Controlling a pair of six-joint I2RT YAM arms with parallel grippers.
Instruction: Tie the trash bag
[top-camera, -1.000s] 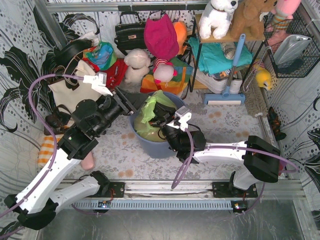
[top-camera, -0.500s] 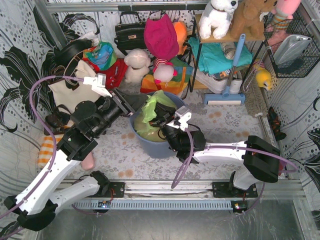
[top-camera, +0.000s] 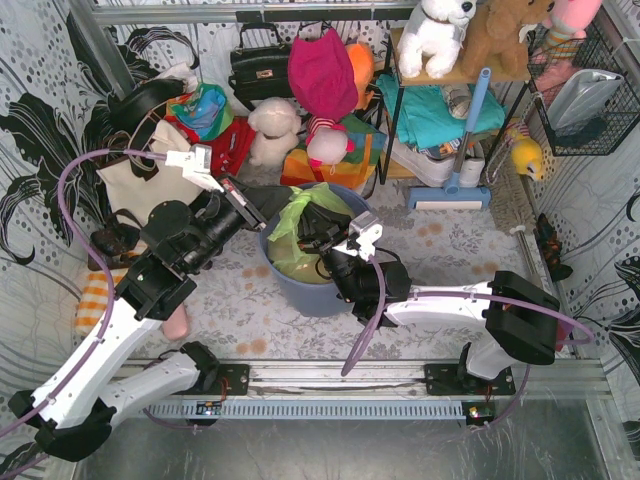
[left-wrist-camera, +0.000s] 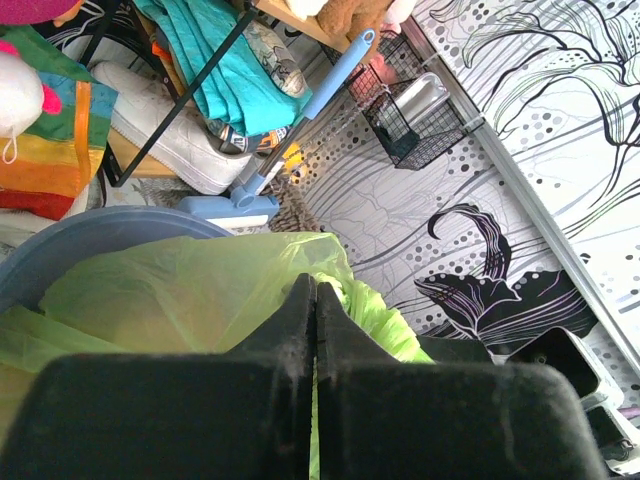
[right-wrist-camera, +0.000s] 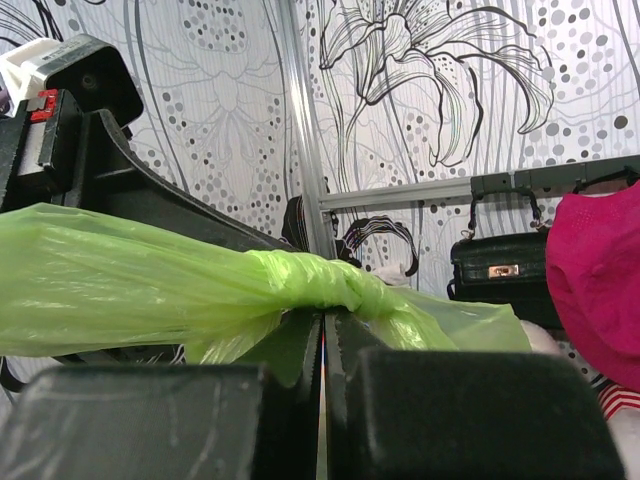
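Observation:
The lime-green trash bag (top-camera: 292, 250) sits in a blue-grey round bin (top-camera: 312, 297) at mid floor, with tan paper showing through it. From the left, my left gripper (top-camera: 272, 207) reaches the bag's top. In the left wrist view it (left-wrist-camera: 316, 286) is shut, with a sliver of green film (left-wrist-camera: 200, 290) between the jaws. My right gripper (top-camera: 318, 232) comes in from the right. In the right wrist view it (right-wrist-camera: 324, 318) is shut just under a twisted, knot-like bunch of the bag (right-wrist-camera: 320, 280), plastic pinched at its tips. The black handbag (left-wrist-camera: 80, 235) shows behind.
Behind the bin are a white plush dog (top-camera: 272, 128), a magenta cloth (top-camera: 322, 70) and a black handbag (top-camera: 258, 65). A rack with teal cloth (top-camera: 435, 110) and a blue-handled mop (top-camera: 462, 140) stand at back right. A wire basket (top-camera: 590, 105) hangs on the right wall.
My left gripper has gone from open to shut on the bag's upper flap. The flap now stretches between the two grippers. The right arm has barely moved.

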